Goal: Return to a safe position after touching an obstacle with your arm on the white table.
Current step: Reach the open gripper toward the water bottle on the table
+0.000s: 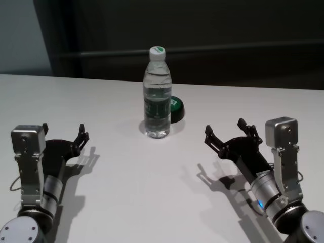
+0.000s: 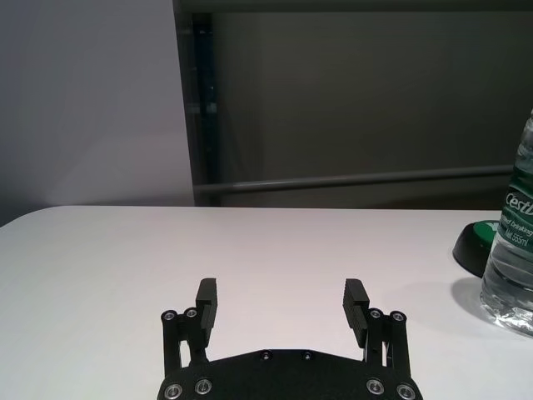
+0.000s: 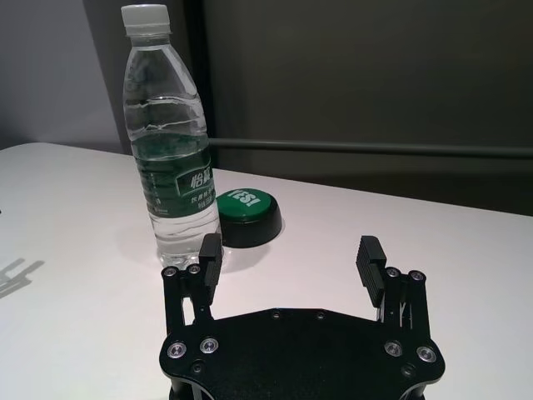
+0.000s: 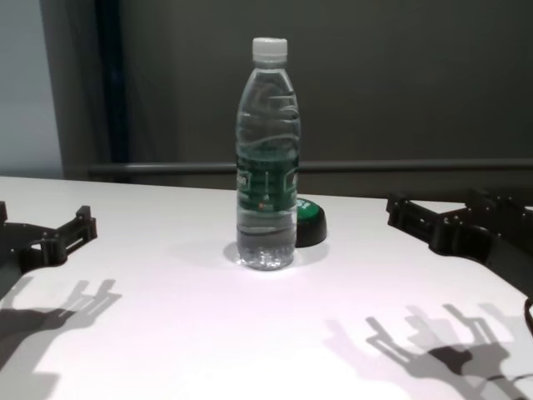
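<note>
The obstacle, a tall clear water bottle (image 1: 157, 96) with a white cap and green label, stands upright at the middle of the white table (image 1: 152, 197). My left gripper (image 1: 65, 130) hovers low at the near left, open and empty, well clear of the bottle. At the near right my right gripper (image 1: 226, 129) is likewise open and empty, also apart from the bottle. In the left wrist view the left gripper (image 2: 281, 296) faces bare table, with the bottle (image 2: 512, 242) far off to one side. The right wrist view shows the right gripper (image 3: 290, 254) short of the bottle (image 3: 171, 158).
A green push button (image 1: 175, 109) on a black base sits just behind and to the right of the bottle, also seen as the button (image 3: 246, 212) in the right wrist view. A dark wall with a horizontal rail (image 4: 400, 167) runs behind the table's far edge.
</note>
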